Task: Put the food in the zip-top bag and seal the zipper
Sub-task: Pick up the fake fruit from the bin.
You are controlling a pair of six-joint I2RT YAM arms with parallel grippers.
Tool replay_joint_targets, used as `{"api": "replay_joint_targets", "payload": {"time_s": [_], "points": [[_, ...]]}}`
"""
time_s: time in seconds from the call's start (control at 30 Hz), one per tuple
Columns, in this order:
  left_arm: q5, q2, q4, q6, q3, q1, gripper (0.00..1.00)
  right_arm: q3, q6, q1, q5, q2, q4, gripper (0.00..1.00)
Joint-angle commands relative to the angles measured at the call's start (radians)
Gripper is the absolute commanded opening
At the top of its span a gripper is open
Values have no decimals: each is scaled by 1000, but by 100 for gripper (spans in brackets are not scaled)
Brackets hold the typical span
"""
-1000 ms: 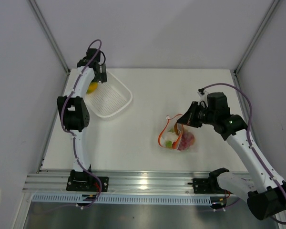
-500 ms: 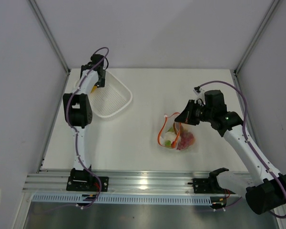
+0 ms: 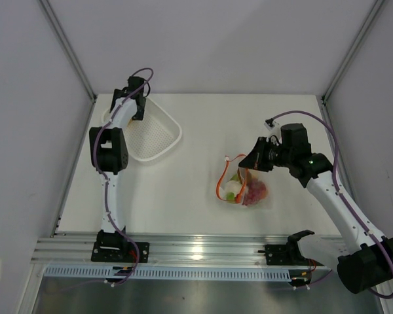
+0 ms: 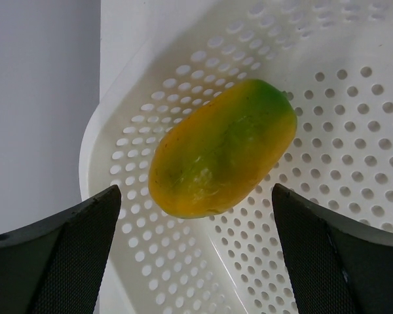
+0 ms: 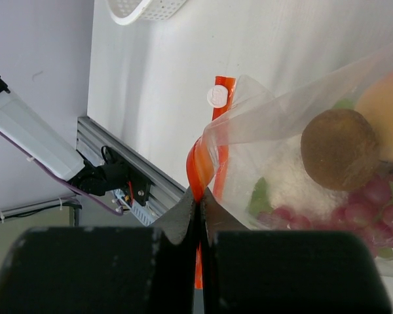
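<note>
between the dark grey left fingers (image 4: 59, 255) we see a mango (image 4: 223, 149), orange-yellow with a green patch on the side far from the fingers. under it the basket (image 4: 354, 196) is white, dotted with regular rows of round holes. between the black right fingers (image 5: 177, 226) runs the zipper (image 5: 198, 163), a red-orange strip with a round white tab (image 5: 217, 97). beyond these fingers the bag (image 5: 275, 118) is clear. inside it we see a brown piece (image 5: 340, 149), a dark red grape cluster (image 5: 373, 209) and a peach-coloured piece (image 5: 386, 111). the table (image 5: 183, 59) is white.

The left tool (image 4: 196, 190) has its fingers spread, with gaps either side of the mango (image 4: 223, 147); the basket (image 4: 354, 98) wall rises at nine o'clock. Bare table (image 3: 203, 124) separates basket and bag (image 3: 255, 196), whose one-o'clock edge the right tool (image 5: 200, 206) blocks.
</note>
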Motion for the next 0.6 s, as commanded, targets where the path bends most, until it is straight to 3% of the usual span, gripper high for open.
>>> {"api": "replay_joint_targets", "payload": {"time_s": [0.0,0.57], "points": [[41,-7,22,39,19,8,97,-1,-11,-5,-23,-9,61,0],[-13,36,100,193,-28,2,98,-44,1,-5,-74,-27,124,0]]}}
